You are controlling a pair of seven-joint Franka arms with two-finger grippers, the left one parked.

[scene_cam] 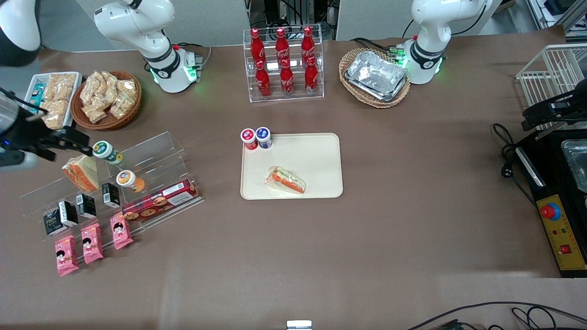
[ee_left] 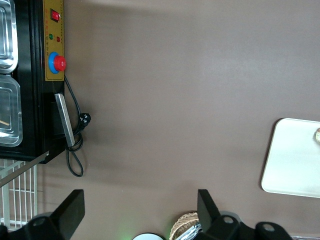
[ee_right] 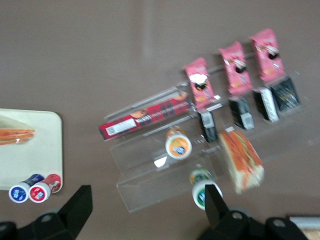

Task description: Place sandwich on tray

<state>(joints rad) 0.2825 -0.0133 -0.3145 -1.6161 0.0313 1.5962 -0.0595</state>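
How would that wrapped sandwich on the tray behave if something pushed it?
The sandwich lies flat on the tray, so it would probably slide, not roll. Its clear wrap looks slippery, its bread likely squashes. The gripper hangs open above the display rack.

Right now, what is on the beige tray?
On the tray lies the wrapped sandwich, and two small capped cups stand at one corner. The tray surface under them is hidden. The gripper, fingers open, hangs over the clear snack rack, holding nothing.

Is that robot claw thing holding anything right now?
No. The gripper is open and empty above the clear display rack; the sandwich already lies on the tray.
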